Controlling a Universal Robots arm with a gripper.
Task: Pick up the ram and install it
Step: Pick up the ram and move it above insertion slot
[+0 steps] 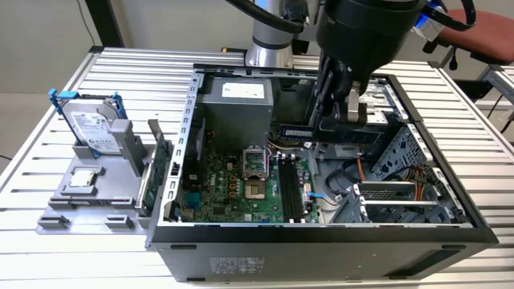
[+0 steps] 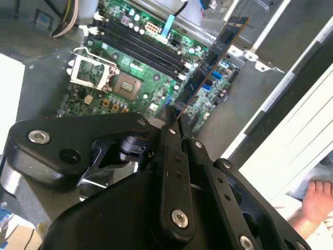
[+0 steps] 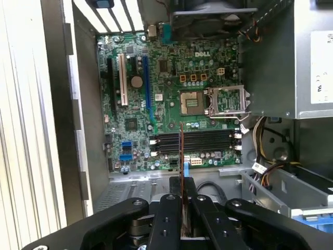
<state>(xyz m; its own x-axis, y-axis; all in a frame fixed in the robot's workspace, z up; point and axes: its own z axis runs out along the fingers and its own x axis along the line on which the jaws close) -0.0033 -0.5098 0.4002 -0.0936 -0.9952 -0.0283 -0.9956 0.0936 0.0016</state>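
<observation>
You have the gripper (image 1: 341, 123) closed on the ram (image 1: 301, 131), and it hangs over the open computer case (image 1: 321, 238), in the upper centre of the exterior view. Look at its long axis: it runs from side to side in that frame. The memory slots (image 1: 291, 189) lie lower in the frame and run from top to bottom, so the stick lies across them, not along them.

Matt black claw (image 2: 170, 113), ribbed bare-metal table (image 1: 88, 260), grey sheet-metal case (image 1: 321, 256).
</observation>
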